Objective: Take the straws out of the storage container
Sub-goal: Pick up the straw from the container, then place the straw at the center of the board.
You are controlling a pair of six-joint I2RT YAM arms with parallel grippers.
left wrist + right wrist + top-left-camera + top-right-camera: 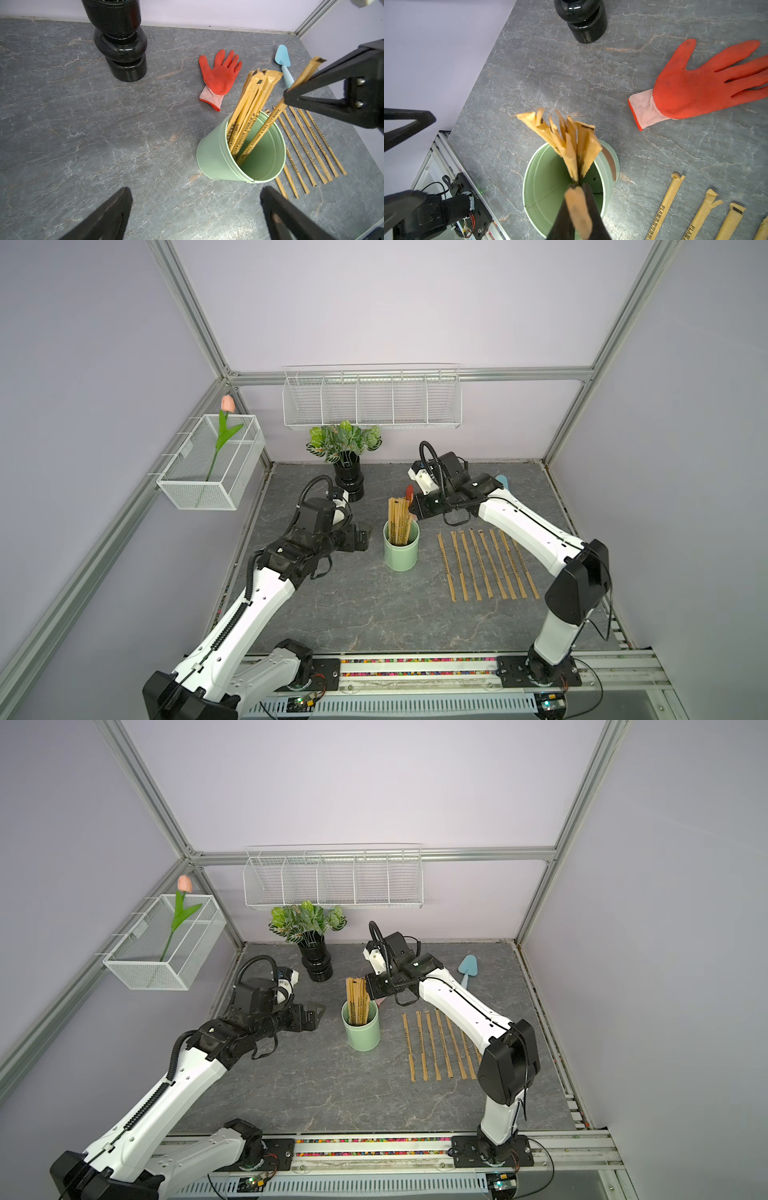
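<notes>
Your right fingers pinch one straw near its top; its foot sits in the cup below them. Lift straight up to clear the rim, then lay it with the laid straws on the bench alongside. The other straws, tan, flat and printed, lean bunched just beyond the pinch. Your left fingers stand spread and empty, with the cup just ahead.

Matt paper straws, smooth satin mint cup.
Glossy black vase; matt stone-look table; rubbery red glove, knit cuff; white wire baskets.
</notes>
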